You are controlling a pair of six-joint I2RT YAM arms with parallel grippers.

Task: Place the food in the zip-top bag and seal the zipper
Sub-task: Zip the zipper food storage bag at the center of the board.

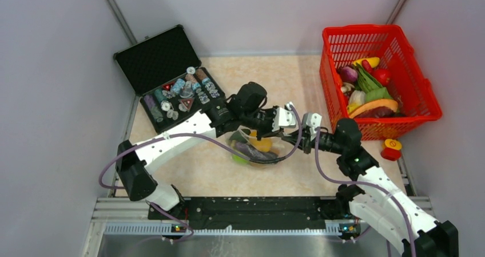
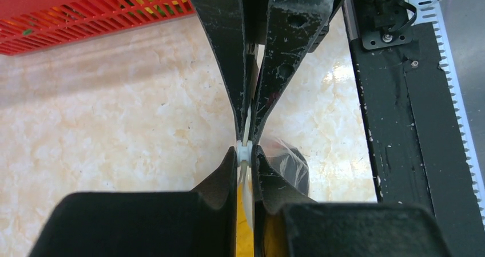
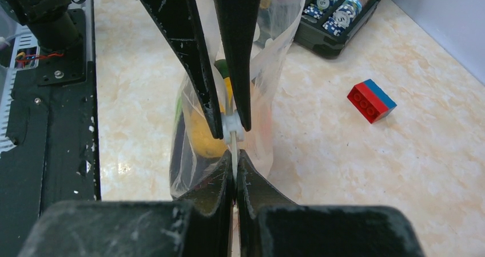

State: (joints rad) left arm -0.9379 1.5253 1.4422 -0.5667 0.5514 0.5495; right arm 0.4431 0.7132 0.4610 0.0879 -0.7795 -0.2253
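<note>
The clear zip-top bag [image 1: 255,149] hangs between my two grippers over the middle of the table. Food shows through it: a yellow-orange piece [image 3: 201,135], a purple eggplant [image 1: 250,150] and a green piece [image 1: 240,157]. My left gripper [image 2: 246,152] is shut on the white slider of the zipper [image 3: 231,125] at the bag's top edge. My right gripper [image 3: 234,158] faces it tip to tip, shut on the whitish strip of the bag just beside the slider. From above, the left gripper [image 1: 284,134] and the right gripper [image 1: 297,139] meet at the bag's right end.
A red mesh basket [image 1: 426,94] holding more toy food stands at the back right. An open black case [image 1: 171,91] of poker chips sits at the back left. A red-and-blue brick [image 3: 372,101] lies on the table. A small red-and-yellow piece [image 1: 391,149] sits beside the basket.
</note>
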